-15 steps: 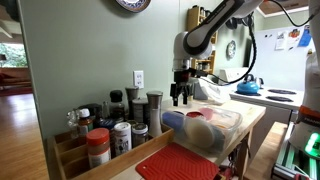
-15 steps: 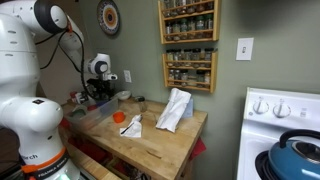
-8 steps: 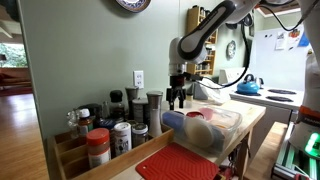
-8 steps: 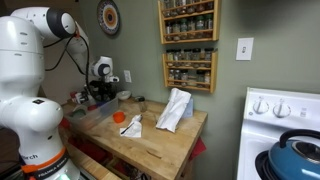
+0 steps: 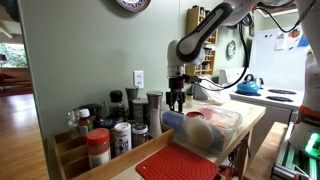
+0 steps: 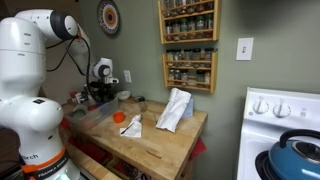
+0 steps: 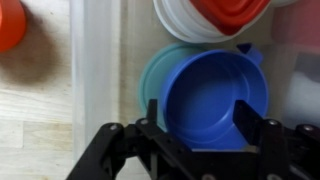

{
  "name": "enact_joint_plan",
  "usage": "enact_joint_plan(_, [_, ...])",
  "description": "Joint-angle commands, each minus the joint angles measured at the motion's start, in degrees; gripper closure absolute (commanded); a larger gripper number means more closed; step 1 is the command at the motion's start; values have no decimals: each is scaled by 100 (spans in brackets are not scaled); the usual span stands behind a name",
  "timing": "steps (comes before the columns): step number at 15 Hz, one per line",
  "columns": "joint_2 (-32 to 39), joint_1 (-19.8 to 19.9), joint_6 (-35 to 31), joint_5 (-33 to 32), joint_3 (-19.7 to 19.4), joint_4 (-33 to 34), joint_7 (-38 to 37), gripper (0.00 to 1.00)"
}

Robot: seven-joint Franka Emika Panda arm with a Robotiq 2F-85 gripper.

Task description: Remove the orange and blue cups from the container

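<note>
In the wrist view my gripper (image 7: 200,118) is open, its two fingers either side of one wall of a blue cup (image 7: 212,92) that sits upright inside the clear plastic container (image 7: 95,60). It does not touch the cup. An orange cup (image 7: 8,22) stands outside the container on the wooden counter; it also shows in an exterior view (image 6: 118,117). In both exterior views the gripper (image 5: 178,98) (image 6: 100,92) hangs pointing down over the container (image 5: 222,130).
A teal dish (image 7: 150,78) lies under the blue cup, with stacked white and orange bowls (image 7: 215,15) beside it. Spice jars (image 5: 110,130) crowd a rack by the wall. A red mat (image 5: 180,163), a white cloth (image 6: 175,108) and a stove (image 6: 285,130) are nearby.
The arm shifted a little toward the wall and lowered slightly over the container during the first half second. It has held nearly still since then.
</note>
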State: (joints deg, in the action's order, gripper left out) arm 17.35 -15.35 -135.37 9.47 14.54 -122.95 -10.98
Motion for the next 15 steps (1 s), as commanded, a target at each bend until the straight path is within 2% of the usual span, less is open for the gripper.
enact_joint_plan(1, [29, -103, 208, -39, -35, 64, -177, 47])
enact_joint_plan(5, [37, -110, 221, -57, -54, 53, -184, 79])
enact_joint_plan(8, [9, -64, 198, 2, -64, 28, -117, 99])
enact_joint_plan(11, [-179, 48, 207, 168, -63, -85, 20, 100])
enact_joint_plan(15, [-1058, 208, 375, 525, -30, -494, 236, 99])
